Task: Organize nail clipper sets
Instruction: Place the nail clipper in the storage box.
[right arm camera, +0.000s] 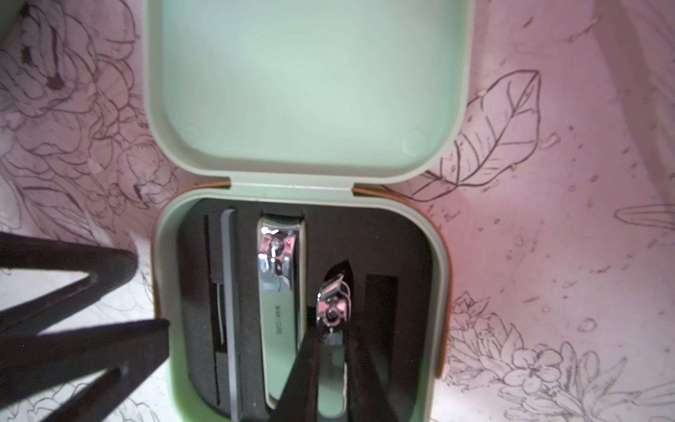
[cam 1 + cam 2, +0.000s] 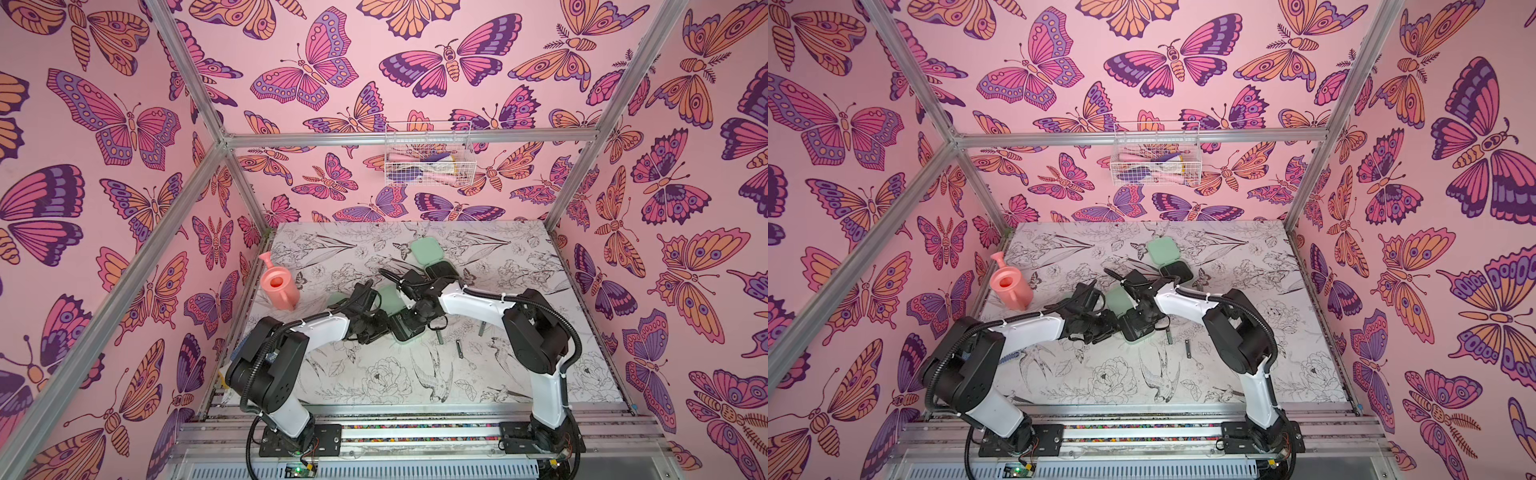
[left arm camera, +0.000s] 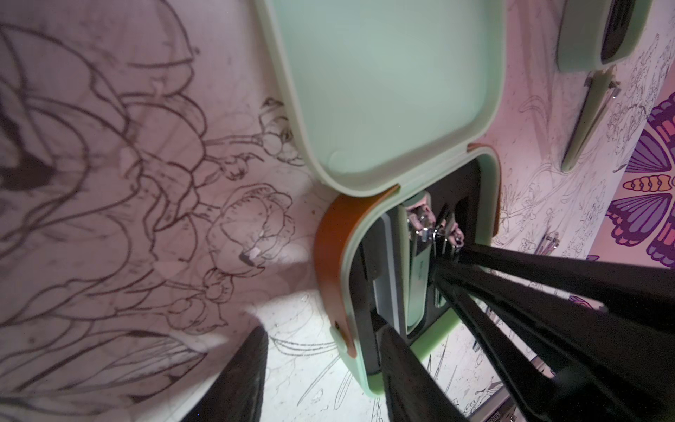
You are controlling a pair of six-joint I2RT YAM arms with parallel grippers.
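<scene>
Inside the open case (image 1: pixel 310 91), right jaws pinch the small clipper (image 1: pixel 334 303); press it flat into its slot. Left jaws sit half open.

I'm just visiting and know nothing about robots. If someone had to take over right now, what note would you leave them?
Right gripper: shut on the small clipper, at its slot in the centre case.
Left gripper: open, at that case's edge.
Done: large clipper and grey file sit in the foam.
Left: seat the small clipper, gather the loose tools on the table, see to the open back case, close both cases.
</scene>
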